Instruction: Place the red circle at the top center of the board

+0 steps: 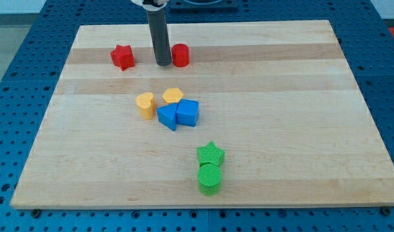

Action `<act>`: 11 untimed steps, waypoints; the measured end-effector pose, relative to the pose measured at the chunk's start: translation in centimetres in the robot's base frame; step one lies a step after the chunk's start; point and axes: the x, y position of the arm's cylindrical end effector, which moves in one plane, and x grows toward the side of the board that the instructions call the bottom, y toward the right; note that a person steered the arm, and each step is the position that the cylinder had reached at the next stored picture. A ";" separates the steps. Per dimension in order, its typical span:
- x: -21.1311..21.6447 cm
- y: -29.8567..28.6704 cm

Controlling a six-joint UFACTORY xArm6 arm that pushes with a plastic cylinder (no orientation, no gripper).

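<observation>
The red circle (180,55) sits near the view's top, slightly left of centre, on the wooden board (280,116). My tip (162,64) is at the end of the dark rod, right beside the red circle's left side, touching or almost touching it. A red star (122,57) lies further left at the same height, apart from the tip.
A cluster sits mid-board: a yellow heart (145,104), a yellow hexagon (173,96) and two blue blocks (167,116) (187,113). A green star (210,154) and a green circle (209,178) lie near the view's bottom. Blue pegboard surrounds the board.
</observation>
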 end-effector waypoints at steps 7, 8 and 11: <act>2.4 8.9; 2.4 9.6; -0.3 9.6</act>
